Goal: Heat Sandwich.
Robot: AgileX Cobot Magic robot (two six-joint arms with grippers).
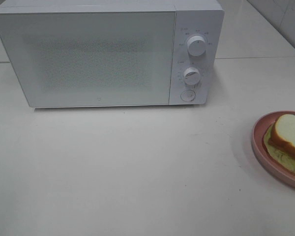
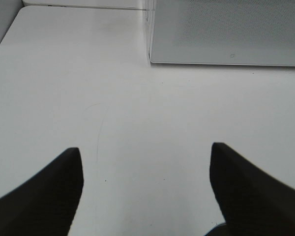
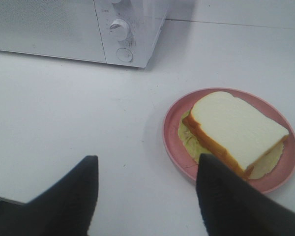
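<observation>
Sandwich (image 1: 291,132) sat on a round pink plate (image 1: 259,147) at 3 o'clock in the high view, partly cut by the frame edge, well apart from the white microwave (image 1: 108,51) at 11 o'clock. That oven was boxy, with a speckled glossy door (image 1: 88,54), shut, and 2 round knobs (image 1: 195,45) stacked above a round button (image 1: 187,95) on its panel. The table (image 1: 113,167) was pale, smooth and matte. Neither arm showed in this view.

From the left wrist, the left gripper (image 2: 146,172) hung over bare table with its 2 dark fingers (image 2: 54,191) spread wide and nothing between them; the microwave's lower door edge lay at 1 o'clock.

From the right wrist, the right gripper (image 3: 146,191) was likewise spread and empty, 1 dark finger (image 3: 236,201) overlapping the plate's near rim in the picture; contact could not be told. The sandwich lay at 3 o'clock there: 1 square white slice, soft and spongy-looking, with a tan-brown crust and a pale yellow-green layer poking out beneath.

Judging from the shut door, opening the microwave came first. Pressing the round button squarely, likely the door release, would probably do it. Lifting the plate by its rim would spare the soft bread.
</observation>
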